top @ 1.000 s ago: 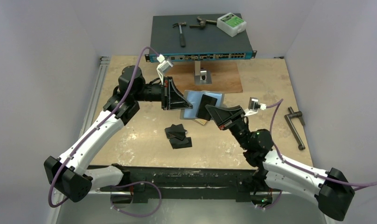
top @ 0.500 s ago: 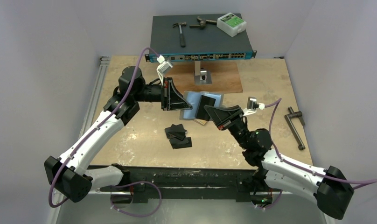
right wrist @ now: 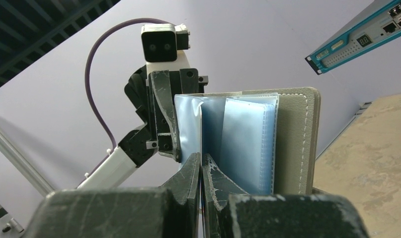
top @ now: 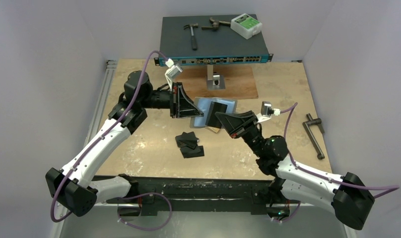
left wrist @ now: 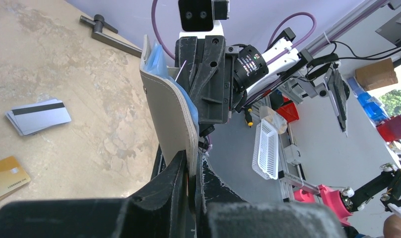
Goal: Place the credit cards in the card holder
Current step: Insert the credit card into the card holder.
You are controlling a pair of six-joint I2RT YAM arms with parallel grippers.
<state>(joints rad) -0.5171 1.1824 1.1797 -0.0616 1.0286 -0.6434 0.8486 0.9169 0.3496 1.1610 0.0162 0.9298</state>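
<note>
Nearest the arm bases, the cards (top: 189,145) lie in a loose pile on the counter (top: 139,148). The left wrist view shows a grey striped stack (left wrist: 37,115) and an orange card (left wrist: 5,176) among them.

Just beyond, the card holder (top: 212,106) is held up on edge between the two arms. The left jaws are closed on the edge of its grey cover (left wrist: 171,119). The right jaws are closed on a card at a blue plastic sleeve (right wrist: 213,129) inside, and the sleeves look empty.

The step seems to be sliding the card into the holder. To do it well, keep the cover grip firm and draw the sleeve away slowly, so the thin plastic parts without tearing or slipping. Both jaws are busy, so this card probably needs seating in the holder before another is fetched.
</note>
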